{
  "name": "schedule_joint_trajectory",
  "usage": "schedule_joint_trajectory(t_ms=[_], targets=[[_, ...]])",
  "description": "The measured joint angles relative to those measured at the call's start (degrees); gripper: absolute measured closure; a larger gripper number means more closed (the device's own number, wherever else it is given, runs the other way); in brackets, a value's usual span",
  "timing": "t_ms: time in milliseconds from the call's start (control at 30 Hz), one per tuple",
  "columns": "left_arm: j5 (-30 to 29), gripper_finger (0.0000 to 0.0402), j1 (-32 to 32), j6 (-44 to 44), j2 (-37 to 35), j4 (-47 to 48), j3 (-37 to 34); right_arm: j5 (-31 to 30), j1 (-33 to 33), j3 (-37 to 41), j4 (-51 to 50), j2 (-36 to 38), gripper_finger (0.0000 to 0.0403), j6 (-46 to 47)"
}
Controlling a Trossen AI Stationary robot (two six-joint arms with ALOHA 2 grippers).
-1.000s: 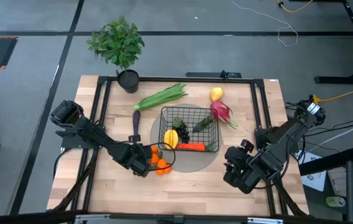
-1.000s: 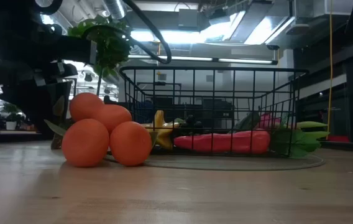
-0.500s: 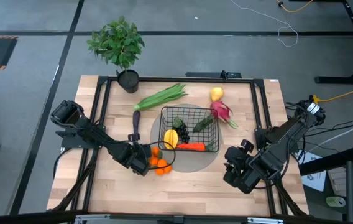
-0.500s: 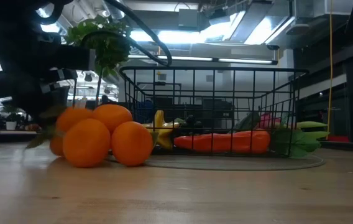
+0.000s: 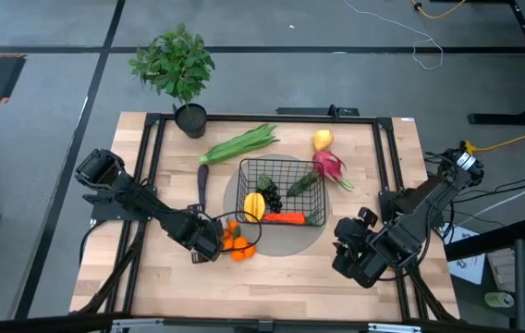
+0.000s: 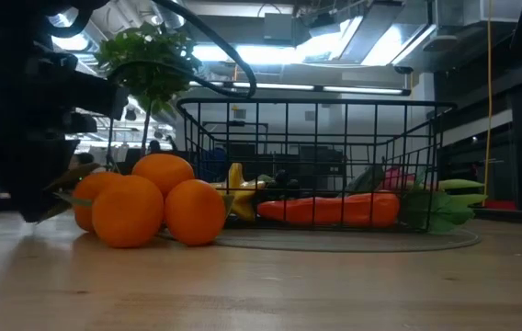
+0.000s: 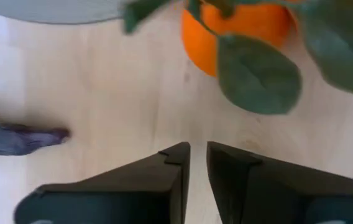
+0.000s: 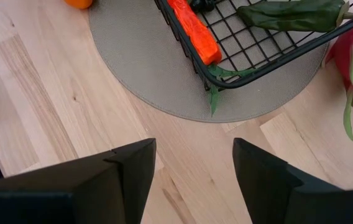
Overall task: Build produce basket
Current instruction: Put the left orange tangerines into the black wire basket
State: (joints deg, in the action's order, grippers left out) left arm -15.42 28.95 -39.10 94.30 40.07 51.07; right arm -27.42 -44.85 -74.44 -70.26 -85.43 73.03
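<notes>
Now left gripper (image 5: 209,244) sitting low on table just left of tangerines (image 5: 236,242), fingers (image 7: 175,167) nearly together with thin gap, gripping nothing; one tangerine with green leaves just beyond fingertips, apart from them. Tangerine cluster resting on wood at near-left corner of basket (image 5: 281,190), outside it. Basket standing on round grey mat (image 8: 139,56), holding carrot (image 5: 284,218), yellow fruit (image 5: 256,204), dark grapes (image 5: 271,194). Dragon fruit (image 5: 329,166) lying just right of basket, green bundle (image 5: 239,143) far-left. Right gripper (image 8: 194,165) hanging half open near-right, empty.
</notes>
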Motion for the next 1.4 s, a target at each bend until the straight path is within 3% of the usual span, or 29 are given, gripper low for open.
schedule_joint_trajectory(t_ms=[267, 400, 500, 600, 767, 1033, 1133, 1400], targets=[[2.27, 0.0334, -0.21, -1.69, -0.58, 0.46, 0.04, 0.0, -0.01, -0.01, 0.0, 0.0, 0.0199, 0.13], [7.08, 0.0324, -0.04, -4.95, -2.08, 10.04, 3.27, 0.02, -0.01, -0.01, 0.0, 0.0, 0.0199, 0.15], [7.14, 0.0326, 1.18, -7.99, -2.63, 19.53, 6.43, 0.02, 0.01, -0.01, 0.0, 0.0, 0.0199, 0.17], [3.86, 0.0329, 4.0, -10.66, -3.8, 24.95, 8.23, 0.02, -0.01, 0.01, -0.02, 0.0, 0.0199, 0.17], [-6.31, 0.0323, 9.8, -12.96, -5.71, 25.53, 8.39, 0.02, 0.01, -0.01, -0.02, 0.0, 0.0199, 0.11], [-28.76, 0.0325, 17.23, -13.32, -6.75, 19.44, 8.39, 0.02, 0.0, 0.01, -0.02, 0.0, 0.0199, 0.17], [-28.87, 0.0319, 17.56, -13.23, -6.74, 17.11, 8.39, 0.02, 0.0, 0.01, -0.01, 0.0, 0.0199, 0.17], [-21.47, 0.0269, 10.98, -12.56, -6.73, 11.12, 8.39, 0.02, -0.01, 0.0, -0.02, 0.0, 0.0199, 0.17]])
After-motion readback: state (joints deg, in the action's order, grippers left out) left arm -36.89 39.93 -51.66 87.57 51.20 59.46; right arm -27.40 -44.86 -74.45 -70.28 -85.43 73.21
